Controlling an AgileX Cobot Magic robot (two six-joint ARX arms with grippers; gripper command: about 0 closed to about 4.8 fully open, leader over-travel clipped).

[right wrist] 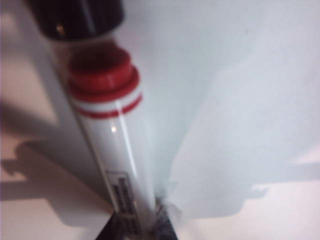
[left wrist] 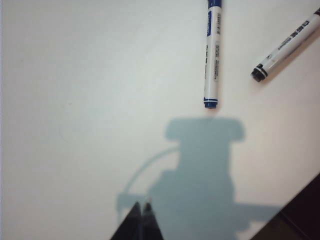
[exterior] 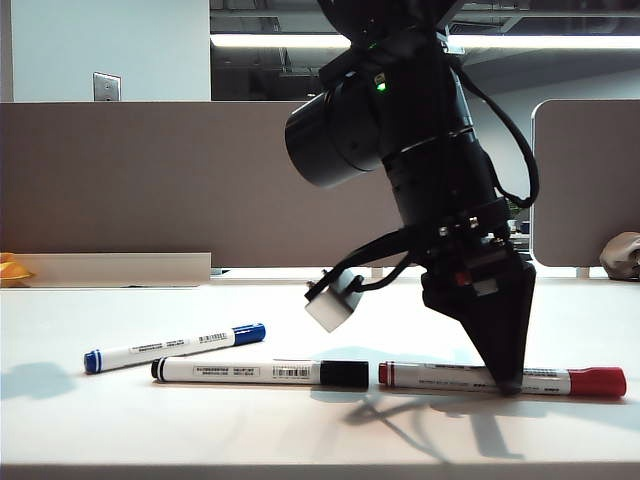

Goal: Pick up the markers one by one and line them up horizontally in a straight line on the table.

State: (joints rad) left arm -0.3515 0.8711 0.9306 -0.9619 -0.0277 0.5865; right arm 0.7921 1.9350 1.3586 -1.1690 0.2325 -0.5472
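Red marker (exterior: 500, 379) lies flat on the table (exterior: 300, 440), at the right end of the row in the exterior view, cap to the right. The right gripper (exterior: 510, 385) comes down on its barrel from above, fingertips at table level near mid-barrel. In the right wrist view the white barrel (right wrist: 117, 155) runs straight in between the fingertips; jaws narrow, closed around the red marker. Grip taken at the middle, presumably so the pen stays level and does not swing when set down.

Black marker (exterior: 260, 372) lies just left of the red one, end to end with it, a small gap between the black cap and the red end band. The two share nearly one line, parallel to the table's front edge. That looks like the row being built.

Blue marker (exterior: 175, 346) sits further left and slightly behind, tilted, its capped end raised toward the back. Not in line; my reading is that it is the one left to straighten.

Left gripper (left wrist: 142, 220) hangs above bare table, fingers pressed together, holding nothing. Blue marker and the black one's end lie beyond its shadow, well clear of the tips. It seems parked out of the way while the right arm works.
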